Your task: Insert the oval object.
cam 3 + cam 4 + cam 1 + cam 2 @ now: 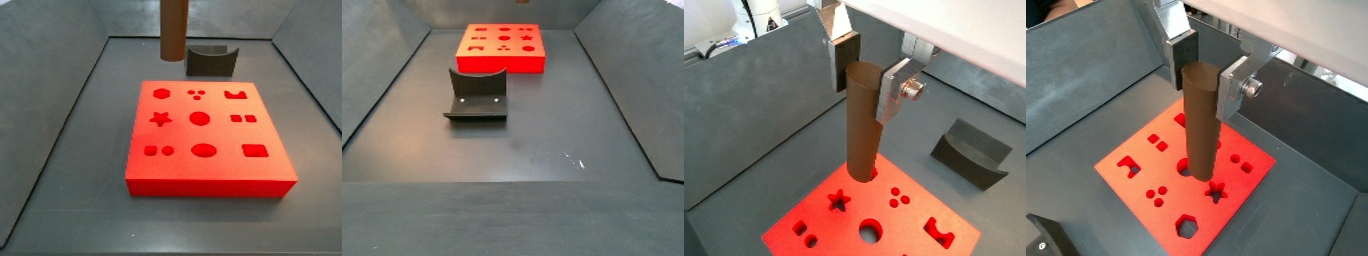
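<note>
My gripper (869, 80) is shut on the oval object (862, 130), a tall smooth brown peg held upright by its upper end between the silver fingers (898, 92). Both wrist views show this grip (1208, 78). The peg (1201, 125) hangs over the red block (1146, 182), which has several shaped holes. In a side view the peg (174, 30) comes down from the top edge and its lower end is in the air, above the far side of the red block (221, 135). The oval hole (203, 150) lies on the block's near half. The gripper itself is out of view in both side views.
The dark fixture (211, 60) stands on the grey floor just behind the red block, and shows in another side view (476, 95) and in a wrist view (971, 152). Grey walls ring the floor. The red block (502, 62) sits nearer the front.
</note>
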Tool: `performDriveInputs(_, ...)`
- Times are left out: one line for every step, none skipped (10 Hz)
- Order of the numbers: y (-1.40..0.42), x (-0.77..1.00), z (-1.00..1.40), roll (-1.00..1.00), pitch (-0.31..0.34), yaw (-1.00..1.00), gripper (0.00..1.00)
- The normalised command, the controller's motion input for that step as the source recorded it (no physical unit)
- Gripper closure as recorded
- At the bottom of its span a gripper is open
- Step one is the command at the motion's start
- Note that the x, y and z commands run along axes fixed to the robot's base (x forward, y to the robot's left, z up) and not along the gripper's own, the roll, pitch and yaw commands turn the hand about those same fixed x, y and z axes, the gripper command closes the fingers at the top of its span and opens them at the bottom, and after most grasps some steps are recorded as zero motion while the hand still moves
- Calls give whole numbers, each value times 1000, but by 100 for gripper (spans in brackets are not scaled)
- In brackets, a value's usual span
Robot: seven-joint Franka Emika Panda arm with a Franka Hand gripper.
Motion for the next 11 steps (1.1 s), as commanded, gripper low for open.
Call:
performDriveInputs(0, 6, -20, 0, 0, 0, 100)
performDriveInputs(-91, 3, -100, 0, 0, 0, 100)
performDriveInputs(-440, 266, 0, 89, 27, 0, 100)
performDriveInputs(-614, 409, 14, 223, 97, 0, 100)
performDriveInputs(-654, 446, 0, 193, 80, 0, 100)
performDriveInputs(-657, 449, 0, 153, 59, 0, 100)
performDriveInputs(-646, 466, 0, 159, 56, 0, 100)
performDriveInputs(-649, 489, 0, 171, 59, 0, 100)
performDriveInputs(-634, 549, 0, 181, 76, 0, 100)
performDriveInputs(-609, 514, 0, 174, 60, 0, 100)
performDriveInputs(-549, 514, -43, 131, 34, 0, 100)
